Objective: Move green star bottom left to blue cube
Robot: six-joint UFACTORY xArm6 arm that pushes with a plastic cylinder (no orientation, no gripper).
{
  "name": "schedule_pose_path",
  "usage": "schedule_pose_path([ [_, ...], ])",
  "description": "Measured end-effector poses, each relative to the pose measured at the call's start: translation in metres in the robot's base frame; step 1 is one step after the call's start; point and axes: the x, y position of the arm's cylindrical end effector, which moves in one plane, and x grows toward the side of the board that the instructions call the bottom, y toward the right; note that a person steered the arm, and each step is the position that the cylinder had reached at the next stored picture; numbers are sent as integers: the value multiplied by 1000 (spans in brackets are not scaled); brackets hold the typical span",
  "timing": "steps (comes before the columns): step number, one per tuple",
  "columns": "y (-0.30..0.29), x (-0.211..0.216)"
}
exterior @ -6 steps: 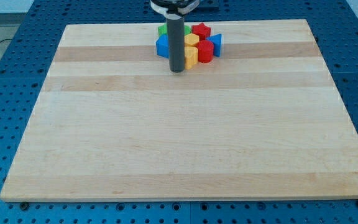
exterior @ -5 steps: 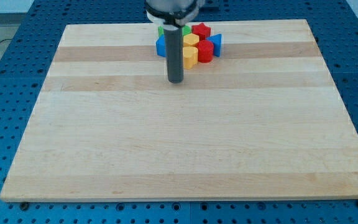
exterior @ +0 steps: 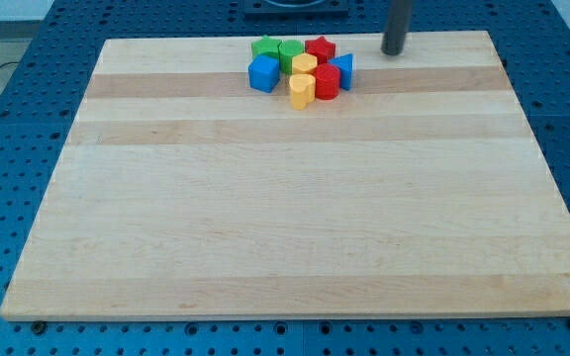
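The blocks sit in one tight cluster at the top middle of the wooden board (exterior: 295, 227). The green star (exterior: 264, 47) is at the cluster's top left, with a second green block (exterior: 289, 50) beside it on the right. The blue cube (exterior: 263, 73) lies just below the green star, touching or nearly touching it. My tip (exterior: 393, 51) stands near the board's top edge, to the right of the whole cluster and clear of every block.
The cluster also holds a red star (exterior: 320, 47), a red block (exterior: 327, 81), two yellow blocks (exterior: 303, 65) (exterior: 301, 90) and a blue block (exterior: 344, 69) at its right end. A blue pegboard table (exterior: 8, 119) surrounds the board.
My tip was below the cluster, in front of the blue cube and yellow blocks. It now stands at the top right, away from the blocks. The blocks have not visibly moved.
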Motion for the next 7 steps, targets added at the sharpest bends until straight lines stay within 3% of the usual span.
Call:
schedule_pose_path([
  [2,-66,45],
  [4,-68,90],
  [6,-18,39],
  [7,17,41],
])
